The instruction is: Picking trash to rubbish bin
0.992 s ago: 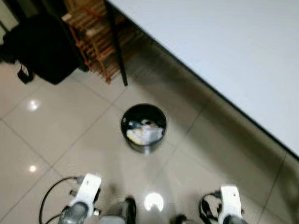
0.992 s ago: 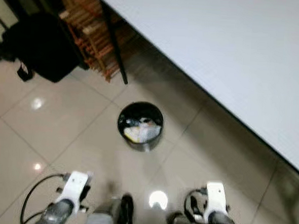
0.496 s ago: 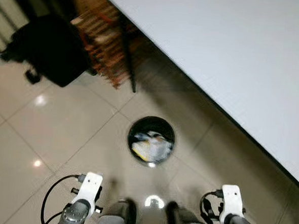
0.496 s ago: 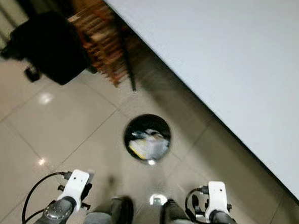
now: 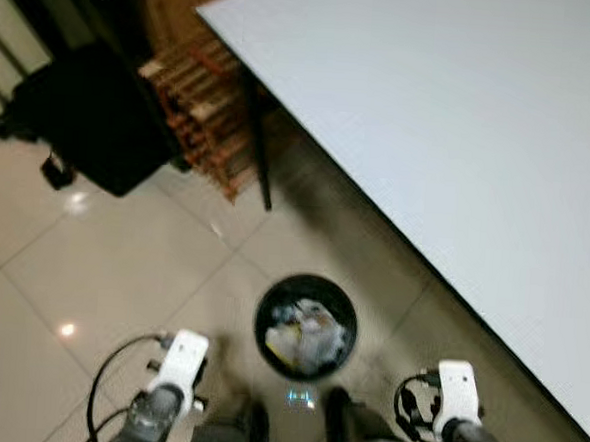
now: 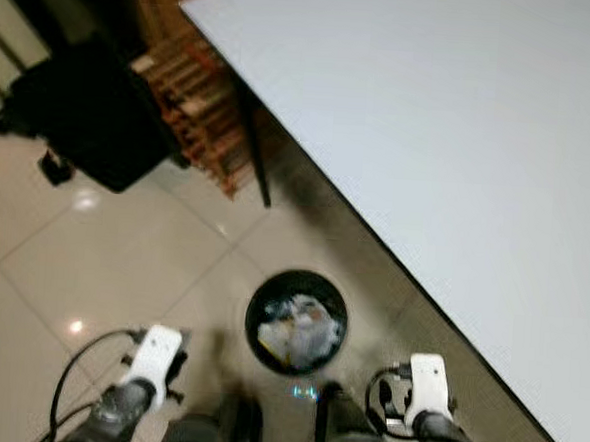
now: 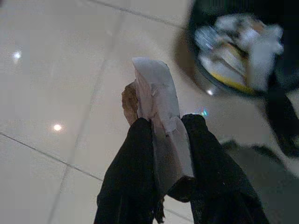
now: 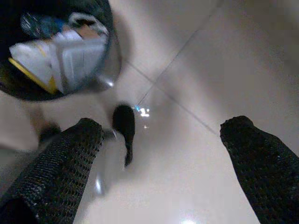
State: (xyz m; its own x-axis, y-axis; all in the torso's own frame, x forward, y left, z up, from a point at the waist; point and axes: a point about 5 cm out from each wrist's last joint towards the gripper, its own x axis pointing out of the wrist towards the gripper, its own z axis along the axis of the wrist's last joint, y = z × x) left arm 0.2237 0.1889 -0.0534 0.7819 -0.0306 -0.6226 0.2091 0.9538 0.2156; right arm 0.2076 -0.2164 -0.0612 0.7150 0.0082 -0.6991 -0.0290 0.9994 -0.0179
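A round black rubbish bin (image 5: pixel 306 327) stands on the tiled floor just ahead, between my two arms, and holds white and yellow trash. The same bin (image 7: pixel 233 51) lies a short way beyond my left gripper (image 7: pixel 168 123), which is shut on a crumpled white wrapper (image 7: pixel 154 88) with a brown scrap behind it. My right gripper (image 8: pixel 161 130) hangs open over bare floor with nothing between its fingers. The bin (image 8: pixel 51 46) is close beside it. Both wrists, the left wrist (image 5: pixel 179 362) and the right wrist (image 5: pixel 455 391), sit low at the near edge.
A large white table top (image 5: pixel 461 121) overhangs the floor on the right, with a black leg (image 5: pixel 259 159) behind the bin. A wooden slatted rack (image 5: pixel 207 105) and a black bag (image 5: pixel 91 118) stand at the back left. Open tiled floor (image 5: pixel 92 269) lies to the left.
The camera has moved forward: the bin now appears lower and nearer, right between my arms. The left gripper still holds the wrapper.
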